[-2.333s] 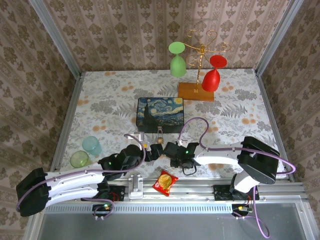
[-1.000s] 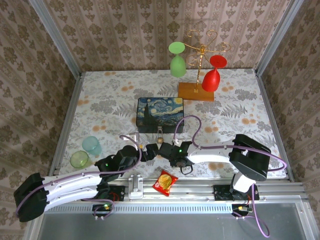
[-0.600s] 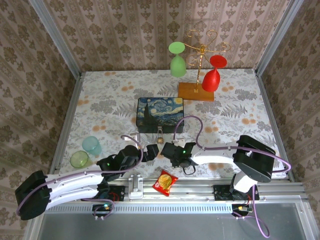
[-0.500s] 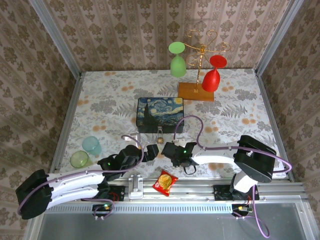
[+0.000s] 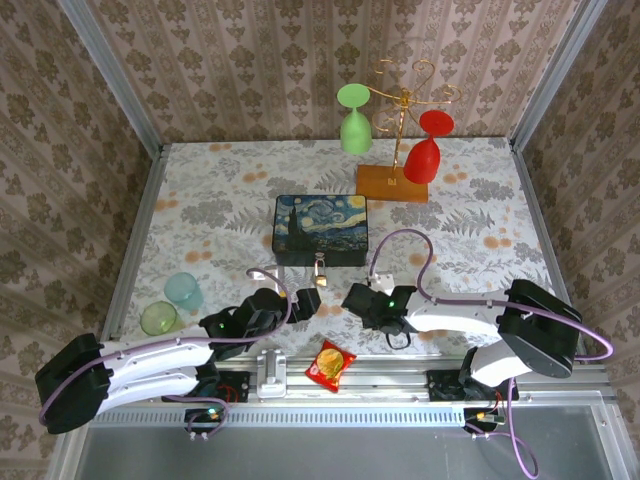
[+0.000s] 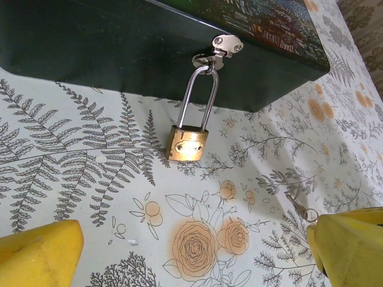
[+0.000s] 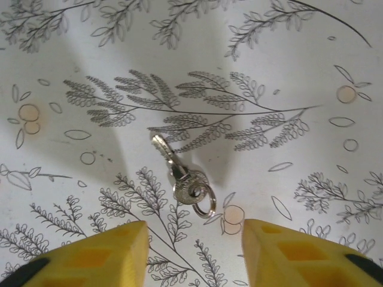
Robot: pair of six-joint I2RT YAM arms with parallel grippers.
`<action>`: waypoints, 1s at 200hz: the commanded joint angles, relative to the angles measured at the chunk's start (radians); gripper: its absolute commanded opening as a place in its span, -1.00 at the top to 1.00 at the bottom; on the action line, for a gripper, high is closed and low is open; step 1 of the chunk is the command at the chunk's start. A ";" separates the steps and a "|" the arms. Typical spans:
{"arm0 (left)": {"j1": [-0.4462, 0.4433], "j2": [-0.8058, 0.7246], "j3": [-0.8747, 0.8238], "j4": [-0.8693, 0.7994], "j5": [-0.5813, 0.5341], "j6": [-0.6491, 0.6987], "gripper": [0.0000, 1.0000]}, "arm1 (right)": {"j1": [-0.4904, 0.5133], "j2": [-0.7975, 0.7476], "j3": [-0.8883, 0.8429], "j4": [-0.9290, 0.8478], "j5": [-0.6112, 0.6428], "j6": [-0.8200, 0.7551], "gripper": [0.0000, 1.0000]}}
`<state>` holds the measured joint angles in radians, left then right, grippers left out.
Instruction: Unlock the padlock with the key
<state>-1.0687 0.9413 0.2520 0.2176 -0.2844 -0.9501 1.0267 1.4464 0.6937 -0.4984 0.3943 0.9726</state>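
Observation:
The small brass padlock (image 6: 187, 143) hangs by its silvery shackle from the clasp of the Starry Night box (image 6: 119, 48) and rests on the table in front of it (image 5: 319, 280). My left gripper (image 6: 191, 257) is open just short of the padlock, with nothing between its yellow fingers. The key (image 7: 182, 176), on a small ring, lies loose on the tablecloth in front of my open right gripper (image 7: 191, 251), touching neither finger. The key (image 6: 297, 206) also shows by the left gripper's right finger. In the top view the left gripper (image 5: 305, 300) and right gripper (image 5: 358, 298) face each other below the box (image 5: 321, 229).
A red-orange snack packet (image 5: 330, 363) lies at the near edge between the arm bases. Two small cups (image 5: 157, 318) (image 5: 183, 291) stand at the left. A wooden stand (image 5: 393, 182) at the back holds a green glass (image 5: 354, 118) and a red glass (image 5: 425, 150).
My right gripper has drawn back to the right, away from the padlock, and its jaws have widened. The key now lies free on the table. The left gripper has barely moved.

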 commanded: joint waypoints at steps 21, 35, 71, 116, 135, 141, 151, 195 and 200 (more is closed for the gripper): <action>0.009 -0.010 0.018 0.010 0.012 -0.004 -1.00 | -0.068 -0.047 -0.018 -0.030 0.032 -0.035 -0.01; 0.010 -0.013 0.015 0.009 0.010 -0.004 -1.00 | -0.091 -0.092 -0.046 0.061 -0.029 -0.124 0.08; 0.014 -0.012 0.006 0.017 0.008 -0.010 -1.00 | -0.106 -0.112 -0.052 0.061 -0.058 -0.196 0.13; 0.014 0.004 0.001 0.042 0.012 -0.019 -1.00 | -0.124 -0.047 -0.043 0.114 -0.106 -0.240 0.13; 0.014 0.011 0.009 0.040 0.016 -0.018 -1.00 | -0.124 0.010 -0.023 0.120 -0.114 -0.247 0.16; 0.015 0.014 0.010 0.040 0.013 -0.018 -1.00 | -0.124 0.020 -0.023 0.128 -0.120 -0.244 0.18; 0.014 0.016 0.012 0.041 0.015 -0.019 -1.00 | -0.121 0.038 -0.023 0.131 -0.123 -0.238 0.19; 0.014 0.036 0.009 0.054 0.016 -0.024 -1.00 | -0.090 0.071 -0.018 0.115 -0.101 -0.224 0.32; 0.014 0.039 0.010 0.056 0.016 -0.024 -1.00 | -0.086 0.074 -0.015 0.107 -0.097 -0.223 0.32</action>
<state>-1.0641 0.9668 0.2520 0.2447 -0.2756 -0.9512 0.9222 1.4761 0.6731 -0.3832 0.3027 0.7502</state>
